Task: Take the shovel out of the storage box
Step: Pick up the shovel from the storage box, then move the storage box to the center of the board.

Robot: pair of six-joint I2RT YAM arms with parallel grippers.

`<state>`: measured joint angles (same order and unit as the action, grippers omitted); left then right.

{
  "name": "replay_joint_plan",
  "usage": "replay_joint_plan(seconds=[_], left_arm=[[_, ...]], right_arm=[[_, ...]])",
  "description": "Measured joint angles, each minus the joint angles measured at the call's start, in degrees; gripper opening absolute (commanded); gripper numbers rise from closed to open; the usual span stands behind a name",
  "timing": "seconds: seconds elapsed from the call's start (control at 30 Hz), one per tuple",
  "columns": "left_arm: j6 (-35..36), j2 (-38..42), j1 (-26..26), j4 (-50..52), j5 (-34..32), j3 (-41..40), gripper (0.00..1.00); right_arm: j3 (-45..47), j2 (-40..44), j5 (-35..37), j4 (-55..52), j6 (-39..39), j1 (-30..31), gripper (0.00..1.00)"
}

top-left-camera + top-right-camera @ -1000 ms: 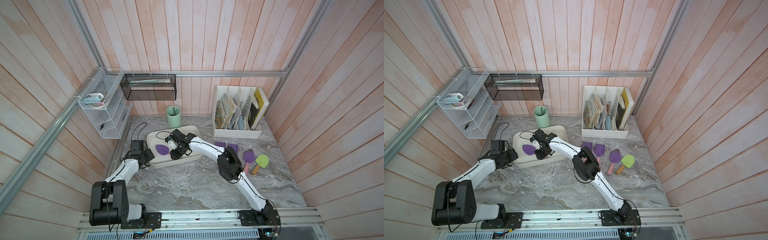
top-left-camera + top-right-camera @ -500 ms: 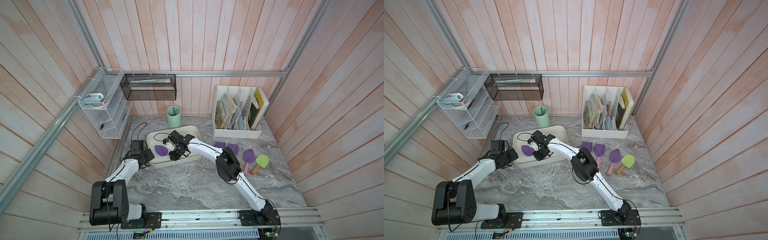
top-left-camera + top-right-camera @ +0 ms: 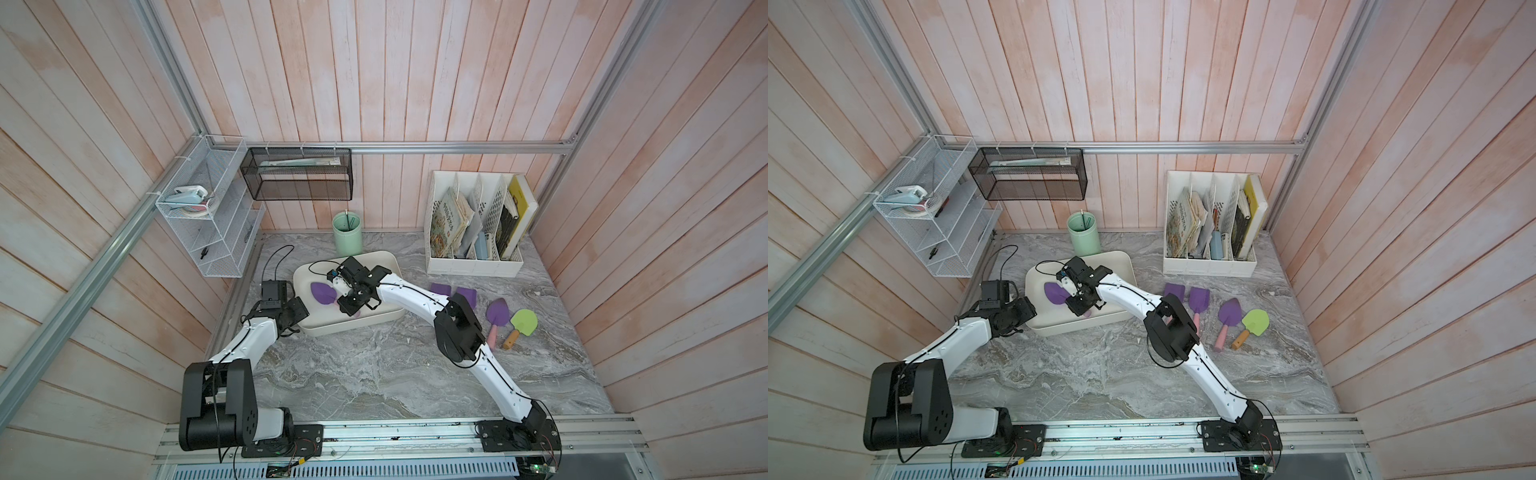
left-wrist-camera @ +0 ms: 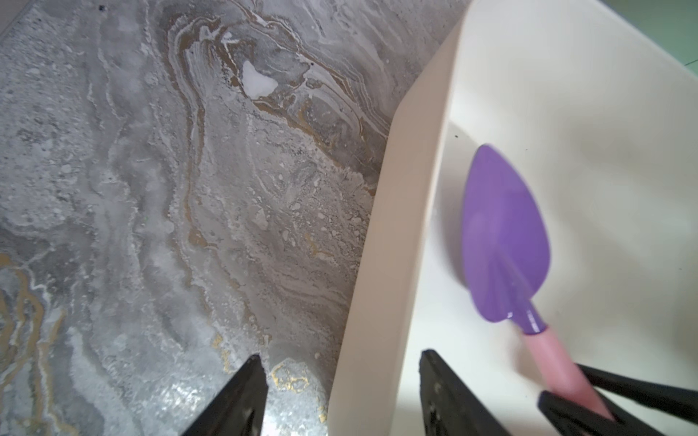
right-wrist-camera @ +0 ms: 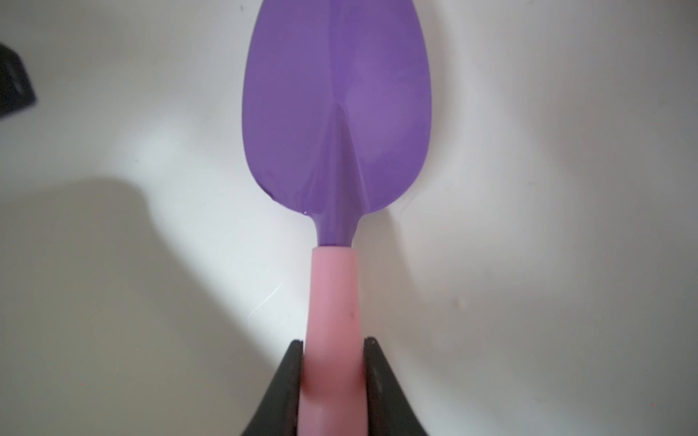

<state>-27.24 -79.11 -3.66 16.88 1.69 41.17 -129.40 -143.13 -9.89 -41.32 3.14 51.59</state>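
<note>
Pointing its purple blade toward the tabletop's (image 3: 374, 374) left edge, the shovel (image 3: 323, 292) is inside the storage box (image 3: 386, 266), diagonally, pink handle pinched by the right gripper (image 5: 334, 351), while the left gripper (image 4: 340, 362) gapes astride the box's wall.

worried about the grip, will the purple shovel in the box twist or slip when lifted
Likely stiff and light: the shovel looks like moulded plastic. Its smooth round handle may swivel in the right gripper, letting it droop.
</note>
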Motion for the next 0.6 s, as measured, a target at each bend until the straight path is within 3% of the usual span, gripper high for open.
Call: replay_joint_plan(seconds=[0.23, 0.47, 0.6], left_arm=[[-0.44, -0.02, -0.09, -0.76, -0.04, 0.00, 0.73], [-0.87, -0.31, -0.11, -2.19, 0.17, 0.00, 0.74], [-0.87, -1.53, -0.22, -2.82, 0.74, 0.00, 0.74]], right_arm=[[8.26, 15.41, 4.37, 5.03, 2.60, -5.07, 0.00], [33.83, 37.35, 8.46, 13.55, 7.78, -12.15, 0.00], [48.81, 45.62, 9.86, 16.04, 11.80, -17.42, 0.00]])
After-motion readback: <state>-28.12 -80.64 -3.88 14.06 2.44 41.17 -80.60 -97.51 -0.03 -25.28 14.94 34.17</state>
